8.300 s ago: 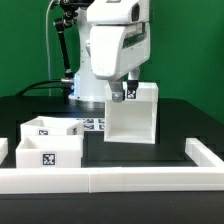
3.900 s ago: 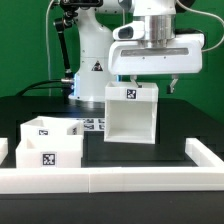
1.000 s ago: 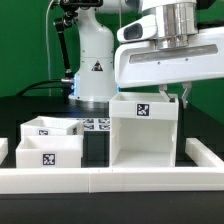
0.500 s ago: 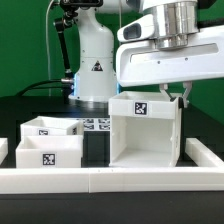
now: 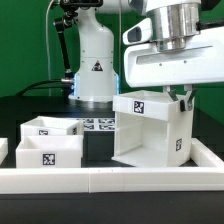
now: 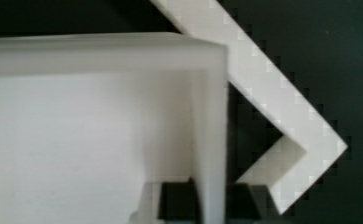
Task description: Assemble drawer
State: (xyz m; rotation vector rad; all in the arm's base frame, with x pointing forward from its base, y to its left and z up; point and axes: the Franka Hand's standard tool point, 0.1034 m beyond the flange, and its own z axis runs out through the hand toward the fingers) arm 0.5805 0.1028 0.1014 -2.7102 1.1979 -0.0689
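claw: pinching the housing (image 5: 148,135) by the top edge of its wall on the exterior view's right. The claw (image 5: 181,97) comes down from above. In the wrist view the dark fingers (image 6: 167,205) sit either side of that thin wall, pressed onto it.
change: the housing has swung compared with half a second ago. Its open front now faces more to the exterior view's left, and the side wall with its side tag (image 5: 180,145) has come into sight. Over the last few seconds it also came forward from mid-bench toward the rail (image 5: 60,180).
meaning: probably the housing-placing step, with the housing being squared into the rail corner. No tray is fitted yet, so the task looks early.
housing location: at the exterior view's right, just behind the front rail and near the rail's raised end. The top tag (image 5: 139,105) faces forward.
trays: the near tray (image 5: 45,156) and far tray (image 5: 45,127) sit one behind the other at the exterior view's left, well apart from the housing and untouched.
other: the marker board (image 5: 97,124) lies flat on the bench (image 5: 95,147) between the trays and the housing.
hidden: the claw body blocks the housing's rear top edge. It is unclear whether the housing's base rests on the bench or is slightly lifted, or whether it touches the rail.
wrist view: blurred. It shows only the housing top (image 6: 89,130) and the angled rail (image 6: 276,90), and the fingertips are cut off at the frame edge.
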